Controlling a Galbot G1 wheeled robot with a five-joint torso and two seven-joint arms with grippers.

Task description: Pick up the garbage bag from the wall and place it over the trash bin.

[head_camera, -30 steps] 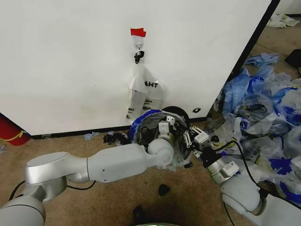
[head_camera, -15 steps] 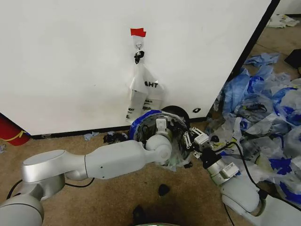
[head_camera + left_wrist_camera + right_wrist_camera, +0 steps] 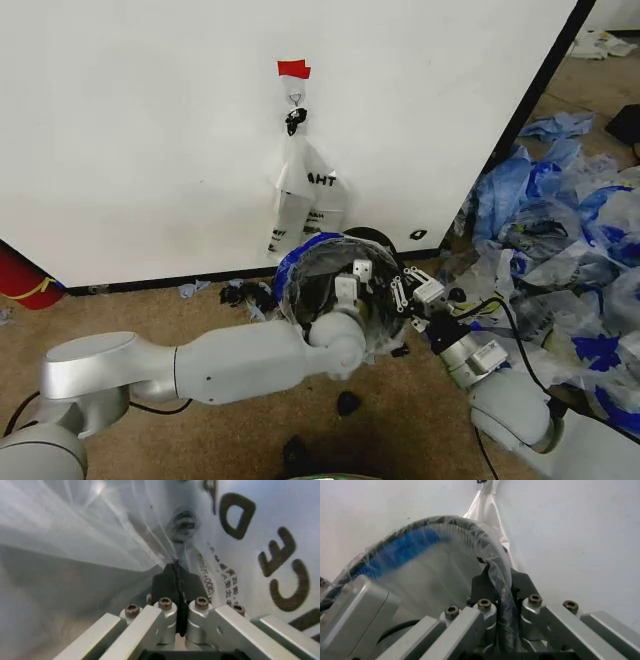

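The garbage bag (image 3: 298, 262), translucent with blue patches, is stretched over the mouth of the round black trash bin (image 3: 372, 238) at the foot of the white wall (image 3: 150, 130). My left gripper (image 3: 352, 278) reaches down inside the bin. In the left wrist view it (image 3: 176, 578) is shut on thin film with black lettering. My right gripper (image 3: 402, 292) sits at the bin's right rim. The right wrist view shows it (image 3: 501, 588) shut on the bunched bag edge (image 3: 495, 566) pulled over the dark rim (image 3: 470, 527).
A narrower white bag (image 3: 303, 190) with black lettering hangs from the hook (image 3: 296, 97) under red tape (image 3: 293, 69). A heap of blue and white bags (image 3: 560, 250) covers the floor to the right. A red cylinder (image 3: 20, 275) stands at left. Dark scraps (image 3: 348, 403) lie on the carpet.
My left forearm has sunk lower and drawn back toward me, its gripper staying inside the bin. The bag's blue edge sits about as wide over the rim as before. The right gripper has held its place.
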